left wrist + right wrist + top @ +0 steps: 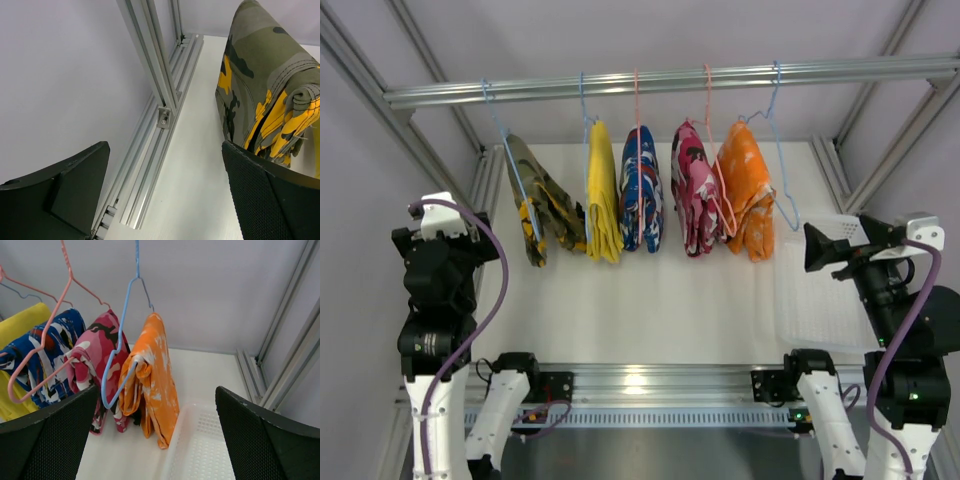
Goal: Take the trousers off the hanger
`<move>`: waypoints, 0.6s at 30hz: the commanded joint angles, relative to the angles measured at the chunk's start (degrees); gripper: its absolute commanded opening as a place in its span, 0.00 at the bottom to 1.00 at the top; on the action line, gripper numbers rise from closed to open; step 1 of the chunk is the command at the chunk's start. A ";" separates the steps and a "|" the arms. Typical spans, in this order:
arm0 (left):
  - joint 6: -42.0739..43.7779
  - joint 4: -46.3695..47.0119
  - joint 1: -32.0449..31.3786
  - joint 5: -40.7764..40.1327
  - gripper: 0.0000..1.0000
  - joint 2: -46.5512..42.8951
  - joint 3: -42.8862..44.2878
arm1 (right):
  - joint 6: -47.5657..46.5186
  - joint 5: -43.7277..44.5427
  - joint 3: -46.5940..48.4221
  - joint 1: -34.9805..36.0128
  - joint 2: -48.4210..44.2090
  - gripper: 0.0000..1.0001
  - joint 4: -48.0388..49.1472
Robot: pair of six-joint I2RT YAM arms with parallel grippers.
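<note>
With left gripper [165, 150] and right gripper [156, 392] gaping empty, we are aiming at the lower outer corner of the orange trousers' hanger.

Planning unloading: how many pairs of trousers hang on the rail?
5, left to right: camouflage pair, yellow pair, blue patterned pair, pink camouflage pair, orange pair. None looks hidden.

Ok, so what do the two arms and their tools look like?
The left arm and right arm have black joint housings on white links, each trailing a purple cable. The left tool and right tool have broad black fingers with a fine mesh texture.
</note>
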 commanded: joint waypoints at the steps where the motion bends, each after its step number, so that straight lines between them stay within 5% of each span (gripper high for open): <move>1: 2.20 2.78 0.36 1.23 0.99 -0.60 1.08 | 1.43 -2.36 3.88 0.79 2.42 0.99 -1.73; 11: 6.17 2.61 0.36 12.12 0.99 7.57 14.69 | 8.72 -6.92 22.23 0.87 15.07 0.99 -7.72; 18: 3.53 0.50 0.36 23.89 0.99 10.22 15.94 | 20.65 -21.74 25.61 0.87 23.26 0.99 -5.63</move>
